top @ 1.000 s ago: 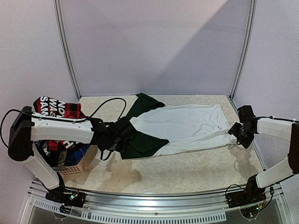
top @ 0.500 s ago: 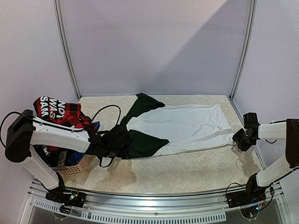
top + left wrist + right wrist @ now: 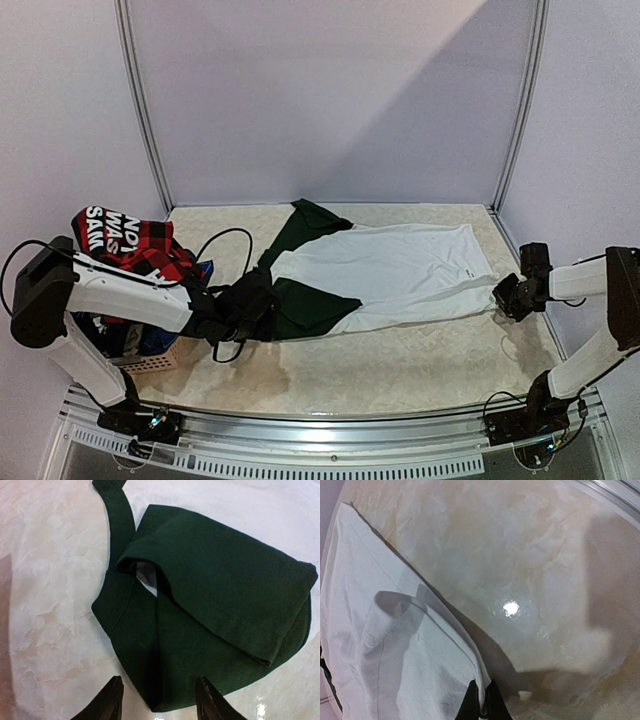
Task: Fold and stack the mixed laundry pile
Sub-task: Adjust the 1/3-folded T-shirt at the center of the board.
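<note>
Right gripper (image 3: 481,703) is pinched tight on the white hem corner of the T-shirt (image 3: 400,268), near the right edge of the table (image 3: 400,370). My left gripper (image 3: 159,704) stands about half open, its fingers (image 3: 111,700) straddling the near edge of the green sleeve (image 3: 215,590), with cloth between them but not clamped. The T-shirt lies spread across the table between the two grippers, and off to the left, behind my left arm, the plaid shirt (image 3: 125,238) heaps over the basket (image 3: 160,360) with other pieces.
</note>
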Controlling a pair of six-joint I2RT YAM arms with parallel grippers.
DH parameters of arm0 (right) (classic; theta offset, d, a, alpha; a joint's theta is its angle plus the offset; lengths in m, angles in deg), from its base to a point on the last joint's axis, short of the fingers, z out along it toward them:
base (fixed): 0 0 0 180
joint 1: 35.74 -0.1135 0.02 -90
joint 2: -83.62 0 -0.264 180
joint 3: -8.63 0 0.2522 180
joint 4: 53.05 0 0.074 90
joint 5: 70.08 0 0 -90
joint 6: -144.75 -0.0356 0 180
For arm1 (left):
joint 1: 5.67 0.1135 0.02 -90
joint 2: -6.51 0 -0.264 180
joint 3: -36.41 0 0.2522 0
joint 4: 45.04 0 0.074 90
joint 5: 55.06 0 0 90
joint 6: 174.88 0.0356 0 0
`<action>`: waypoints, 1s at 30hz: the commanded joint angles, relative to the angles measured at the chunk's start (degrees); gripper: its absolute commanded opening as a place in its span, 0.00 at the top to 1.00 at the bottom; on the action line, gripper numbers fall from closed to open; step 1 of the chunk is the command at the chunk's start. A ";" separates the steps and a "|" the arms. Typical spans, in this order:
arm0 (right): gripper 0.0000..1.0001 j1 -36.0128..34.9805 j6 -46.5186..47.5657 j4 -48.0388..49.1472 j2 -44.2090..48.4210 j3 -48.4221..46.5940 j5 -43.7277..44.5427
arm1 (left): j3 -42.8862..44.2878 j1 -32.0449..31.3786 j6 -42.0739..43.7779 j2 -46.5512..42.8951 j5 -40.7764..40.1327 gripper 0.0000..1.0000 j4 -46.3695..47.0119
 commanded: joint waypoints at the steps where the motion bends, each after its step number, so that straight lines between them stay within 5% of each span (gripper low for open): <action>1: 1.00 0.01 0.22 1.42 -1.13 1.62 -1.96 | -1.05 -0.50 -2.41 0.29 1.03 0.50 1.17; 18: 1.00 0.01 1.38 0.02 0.48 1.32 -1.32 | 0.12 -2.48 -2.96 4.54 1.05 0.56 1.80; 22: 1.00 0.01 1.50 0.09 0.56 1.27 -1.29 | 0.34 -2.48 -3.34 5.72 1.31 0.66 2.37; 27: 1.00 0.01 1.50 -0.05 0.71 1.31 -1.01 | 0.02 -2.57 -3.98 5.28 1.30 1.00 2.58; 30: 1.00 0.01 1.49 -0.84 1.15 1.03 -0.72 | -0.07 -2.74 -3.66 4.67 0.69 1.00 2.55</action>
